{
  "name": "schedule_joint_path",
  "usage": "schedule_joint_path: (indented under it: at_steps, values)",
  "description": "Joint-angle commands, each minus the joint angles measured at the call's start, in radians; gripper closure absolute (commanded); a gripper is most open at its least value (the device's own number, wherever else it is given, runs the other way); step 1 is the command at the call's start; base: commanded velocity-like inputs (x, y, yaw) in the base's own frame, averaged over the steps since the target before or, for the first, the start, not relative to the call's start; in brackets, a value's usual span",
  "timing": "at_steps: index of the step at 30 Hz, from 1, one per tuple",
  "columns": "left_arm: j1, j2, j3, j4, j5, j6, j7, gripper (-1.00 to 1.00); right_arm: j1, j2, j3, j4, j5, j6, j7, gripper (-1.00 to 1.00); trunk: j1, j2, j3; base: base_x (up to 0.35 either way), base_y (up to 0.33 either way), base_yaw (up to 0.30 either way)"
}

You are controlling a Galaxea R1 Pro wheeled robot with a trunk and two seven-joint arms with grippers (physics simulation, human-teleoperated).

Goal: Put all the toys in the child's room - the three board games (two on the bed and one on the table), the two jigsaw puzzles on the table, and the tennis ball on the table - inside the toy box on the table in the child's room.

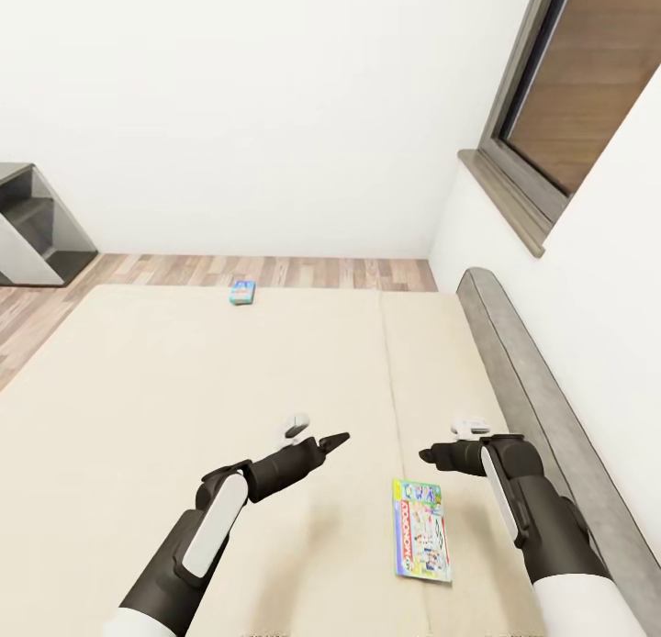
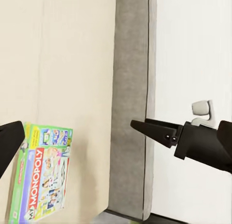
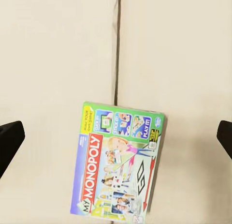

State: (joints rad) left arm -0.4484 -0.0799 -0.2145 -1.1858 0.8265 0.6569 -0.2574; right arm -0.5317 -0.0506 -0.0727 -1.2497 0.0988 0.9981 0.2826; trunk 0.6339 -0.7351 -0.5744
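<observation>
- Head view: Monopoly box [image 1: 422, 530] flat on bed [image 1: 138, 417], between both arms.
- Right gripper [image 3: 116, 137] fingers spread, centred above it.
- Left gripper [image 1: 338, 439] probably spread; grip box by long edges.

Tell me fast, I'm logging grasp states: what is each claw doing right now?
Left claw: open, fingers look wide apart, nothing visibly held.
Right claw: open, empty, over the Monopoly box lying on the bed.

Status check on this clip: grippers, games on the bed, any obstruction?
Left gripper and right gripper open, empty, above the bed. Monopoly box flat near the right gripper; blue game box at far edge. Nothing blocking.
</observation>
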Motion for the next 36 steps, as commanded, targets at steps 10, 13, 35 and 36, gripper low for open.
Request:
schedule_joint_path:
  at_steps: [10,13,35,36]
  values:
    - [0.0,0.0,0.003,0.043,0.005,0.005,-0.022,-1.0,-0.001,0.0,-0.001,-0.001,0.01,0.004,0.01,-1.0,0.0,-0.001,-0.017,0.0,0.0,0.0]
    - [0.0,0.0,0.004,0.054,0.006,0.004,-0.025,-1.0,-0.001,0.0,-0.001,-0.001,0.01,0.003,0.01,-1.0,0.0,-0.001,-0.022,0.0,0.0,0.0]
    - [-0.001,0.001,0.005,0.073,0.005,0.003,-0.029,-1.0,-0.001,-0.012,-0.033,-0.004,-0.018,0.001,0.097,-1.0,0.0,-0.001,-0.052,0.0,0.0,0.0]
    - [-0.001,0.0,0.005,0.073,0.005,0.003,-0.029,-1.0,-0.001,-0.016,-0.05,-0.004,-0.022,0.001,0.128,-1.0,0.0,-0.001,-0.052,0.0,0.0,0.0]
